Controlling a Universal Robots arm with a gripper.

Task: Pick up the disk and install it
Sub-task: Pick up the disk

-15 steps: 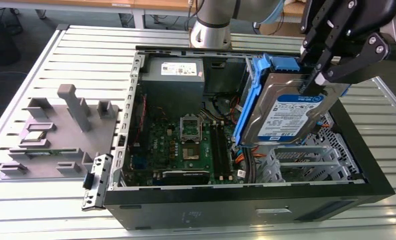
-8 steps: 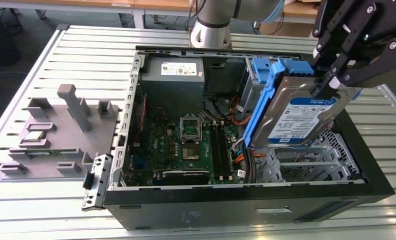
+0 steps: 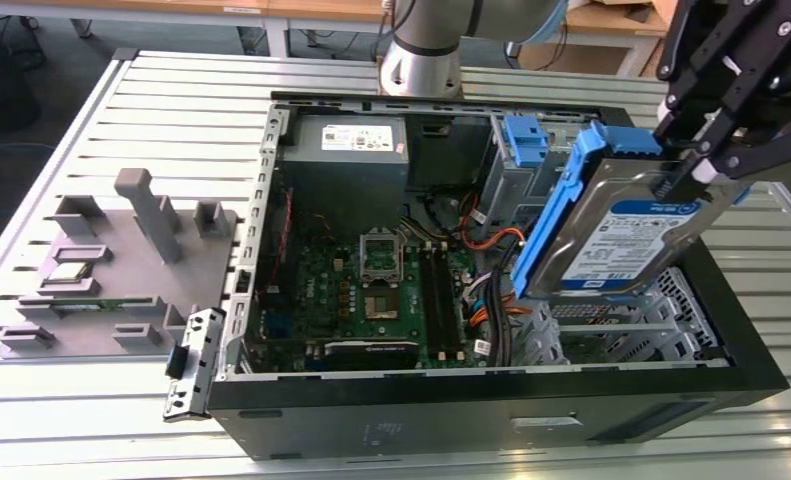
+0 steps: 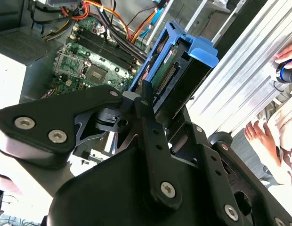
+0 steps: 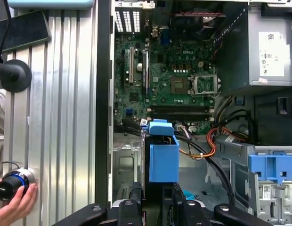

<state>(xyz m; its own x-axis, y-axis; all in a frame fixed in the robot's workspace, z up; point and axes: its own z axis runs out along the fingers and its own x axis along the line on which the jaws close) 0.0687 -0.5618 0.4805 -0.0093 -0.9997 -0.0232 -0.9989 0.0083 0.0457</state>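
Hand point(image 3: 693, 168) grips the disk point(image 3: 625, 240) tilted above the computer case point(image 3: 502, 405).

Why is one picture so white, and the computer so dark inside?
Second wrist view: glare whitens a patch beside the green circuit board; the ribbed silver metal table shines. Exterior view: the black computer case shades its inside; the silver hard drive in a blue plastic bracket, in the black gripper, looks bright.
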